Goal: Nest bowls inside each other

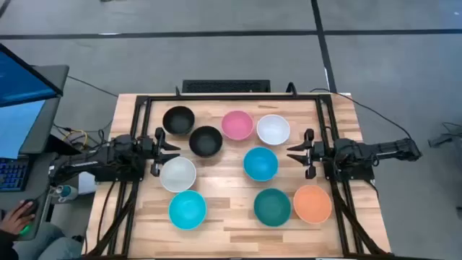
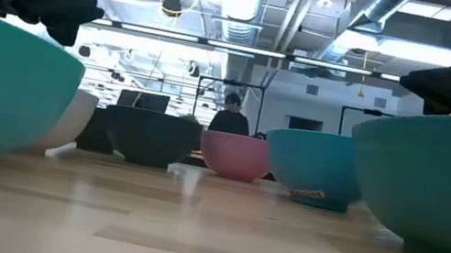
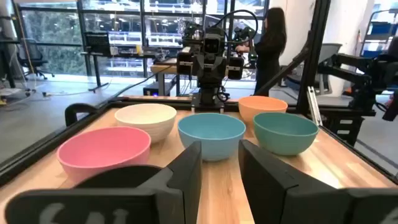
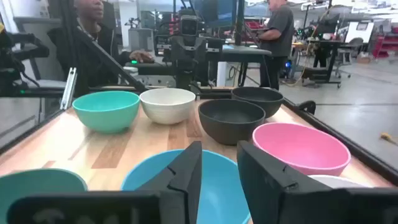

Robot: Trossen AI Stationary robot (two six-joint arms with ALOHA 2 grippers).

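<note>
Nine bowls stand apart, each on its base, on the wooden table: two black, pink, white, cyan, a second white, a second cyan, teal-green and orange. My left gripper is open and empty at the table's left side, just beside the second white bowl and the nearer black bowl. My right gripper is open and empty at the right side, between the first white bowl and the orange bowl, facing the middle cyan bowl.
A black frame runs around the table, with rails down both sides. A monitor and keyboard stand off the left edge, with a person's hand on a mouse there. People stand beyond the table.
</note>
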